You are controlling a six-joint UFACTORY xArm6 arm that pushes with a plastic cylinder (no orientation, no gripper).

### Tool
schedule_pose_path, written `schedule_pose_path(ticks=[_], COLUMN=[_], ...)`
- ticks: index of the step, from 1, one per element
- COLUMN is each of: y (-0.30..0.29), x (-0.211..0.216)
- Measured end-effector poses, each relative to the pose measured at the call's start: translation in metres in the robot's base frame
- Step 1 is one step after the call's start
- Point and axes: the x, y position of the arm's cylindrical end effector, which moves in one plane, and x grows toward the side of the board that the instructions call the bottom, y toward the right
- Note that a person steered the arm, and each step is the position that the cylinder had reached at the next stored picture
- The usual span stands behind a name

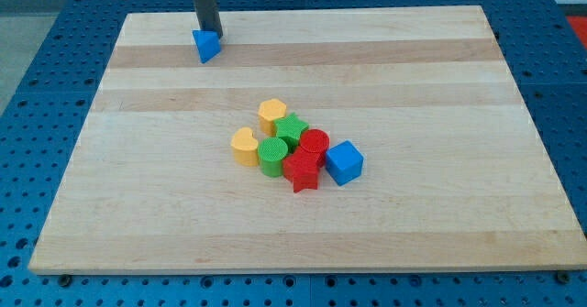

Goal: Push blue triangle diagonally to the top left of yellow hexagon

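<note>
The blue triangle lies near the board's top left, well up and to the left of the yellow hexagon. My tip touches the triangle's upper right side, just behind it. The yellow hexagon sits at the top of a cluster of blocks in the board's middle.
The cluster holds a yellow heart-like block, a green star, a green cylinder, a red cylinder, a red star and a blue cube. The wooden board lies on a blue pegboard.
</note>
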Motion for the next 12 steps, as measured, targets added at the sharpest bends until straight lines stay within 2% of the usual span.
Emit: schedule_pose_path(ticks=[2, 12], y=[-0.001, -0.09], x=[0.043, 0.057])
